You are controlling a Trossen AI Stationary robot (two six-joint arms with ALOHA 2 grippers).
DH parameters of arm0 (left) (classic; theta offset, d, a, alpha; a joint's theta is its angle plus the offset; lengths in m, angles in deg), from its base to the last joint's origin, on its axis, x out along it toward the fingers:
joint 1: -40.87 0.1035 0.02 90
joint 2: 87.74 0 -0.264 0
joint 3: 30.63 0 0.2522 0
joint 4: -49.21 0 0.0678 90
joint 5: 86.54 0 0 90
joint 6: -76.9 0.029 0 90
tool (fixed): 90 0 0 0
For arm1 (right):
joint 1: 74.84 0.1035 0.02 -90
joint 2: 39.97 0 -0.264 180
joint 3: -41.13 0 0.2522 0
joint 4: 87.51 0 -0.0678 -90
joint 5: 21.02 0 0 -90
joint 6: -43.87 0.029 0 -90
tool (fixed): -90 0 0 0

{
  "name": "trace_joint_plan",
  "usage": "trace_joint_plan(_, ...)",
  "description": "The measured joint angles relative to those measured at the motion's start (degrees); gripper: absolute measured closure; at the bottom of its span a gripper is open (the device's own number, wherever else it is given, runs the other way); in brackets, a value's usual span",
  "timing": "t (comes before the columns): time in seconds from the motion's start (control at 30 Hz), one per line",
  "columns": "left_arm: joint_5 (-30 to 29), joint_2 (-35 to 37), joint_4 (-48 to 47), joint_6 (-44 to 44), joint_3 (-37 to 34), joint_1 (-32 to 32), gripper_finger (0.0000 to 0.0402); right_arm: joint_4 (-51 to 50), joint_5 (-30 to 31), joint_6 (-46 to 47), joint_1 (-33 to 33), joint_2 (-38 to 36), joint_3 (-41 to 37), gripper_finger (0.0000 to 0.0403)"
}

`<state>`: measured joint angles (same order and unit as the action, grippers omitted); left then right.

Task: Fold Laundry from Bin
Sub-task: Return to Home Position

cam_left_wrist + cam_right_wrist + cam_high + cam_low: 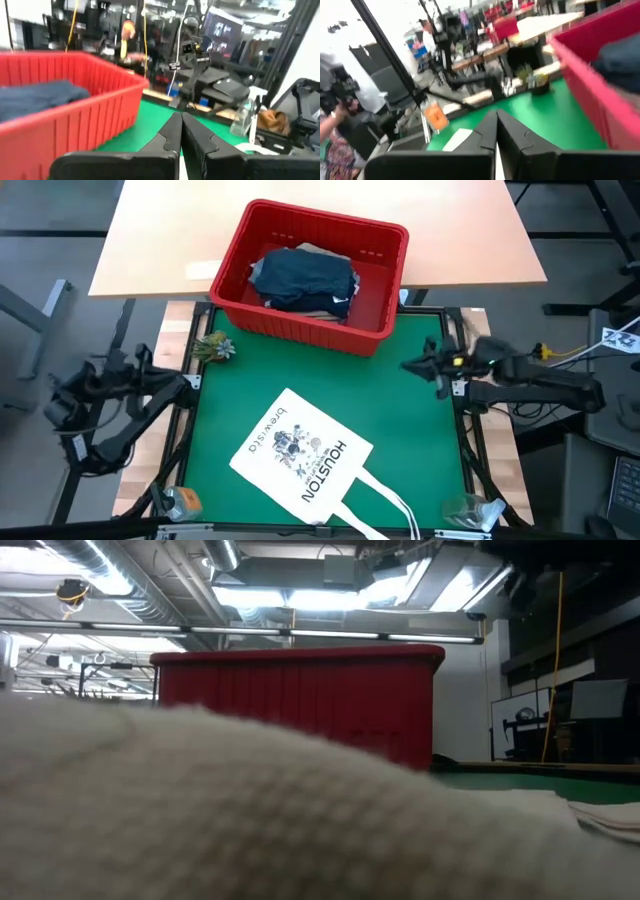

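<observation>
Left pincer (193,383) sits at the left edge of the green worktop (410,450). Its fingers (167,137) are pressed together and hold nothing. Right pincer (408,364) sits at the opposite edge, likewise pressed together and empty. Both point inward across the mat, well apart from every object.

The bin (300,328) stands at the far end of the mat, partly over the wooden table (170,230) beyond it. The laundry (305,278) lies inside as a compact stack with a dark navy piece on top and a lighter layer showing at its far edge. The stack is lower than the rim and against the near wall.

The white tote bag (300,455) lies flat on the near half of the mat with its handles trailing toward the front edge. It is close enough to the low camera that its weave fills the lower half of that view. A small plant sprig (213,347) rests at the bin's left corner.

Judgement: empty, closed pincers at the sides fit a parked posture. With the stack still in the bin, the folding work appears unfinished. The likely reason for parking outward is to keep the arms clear of the bin and the bag.
</observation>
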<state>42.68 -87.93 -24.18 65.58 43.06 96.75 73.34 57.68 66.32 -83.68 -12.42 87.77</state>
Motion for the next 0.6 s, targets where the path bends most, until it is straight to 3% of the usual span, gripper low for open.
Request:
trace_joint_plan(0.17, 9.16, -0.17, 0.2, 4.37, -3.8, 5.57, 0.04, 11.95, 5.73, -0.34, 6.15, -1.23, -10.09, 0.0394)
trace_joint_plan(0.27, 18.33, -0.17, 0.7, 7.05, -6.06, 10.34, 0.04, 15.27, 8.94, -0.59, 9.14, -1.71, -13.99, 0.0394)
trace_joint_plan(0.47, 29.58, -0.17, -0.38, 13.81, -6.73, 19.34, 0.0399, 19.68, 12.17, -3.69, 15.15, -2.3, -18.67, 0.0394)
trace_joint_plan(0.6, 32.45, -0.17, -0.59, 16.4, -6.73, 25.65, 0.04, 18.58, 17.56, -4.52, 17.94, -2.56, -19.73, 0.0394)
